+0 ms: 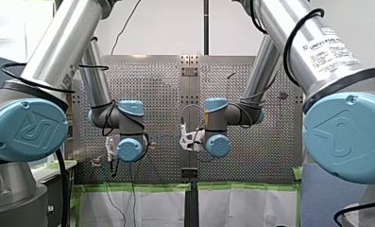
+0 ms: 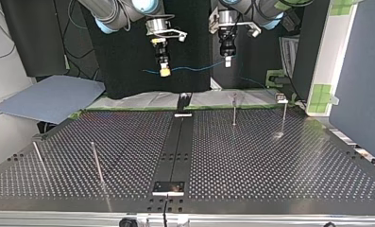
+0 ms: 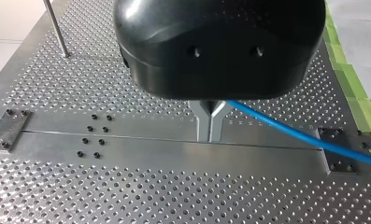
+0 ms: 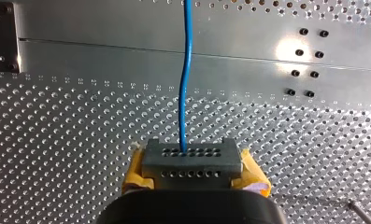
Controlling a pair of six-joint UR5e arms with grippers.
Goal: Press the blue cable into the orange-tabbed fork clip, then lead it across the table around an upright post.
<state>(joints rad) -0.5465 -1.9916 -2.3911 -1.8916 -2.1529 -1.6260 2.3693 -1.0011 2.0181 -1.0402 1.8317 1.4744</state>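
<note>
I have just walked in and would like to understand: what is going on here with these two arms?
Both arms hold the blue cable in the air, stretched between them above the perforated table. The jaws of my right arm, with yellow pads, are shut on it, and so are the metal jaws of my left arm. The cable touches none of the upright posts yet, so the routing has not begun.

The blue cable (image 3: pixel 304 135) runs out of the left wrist view near the tabletop's edge, its end unseen. The housing of my left gripper (image 3: pixel 211 122) hides where the cable meets the fingers. A post (image 3: pixel 57 28) is cut off above. A small fixture (image 2: pixel 281 98) at the tabletop's corner is too tiny to identify.
</note>
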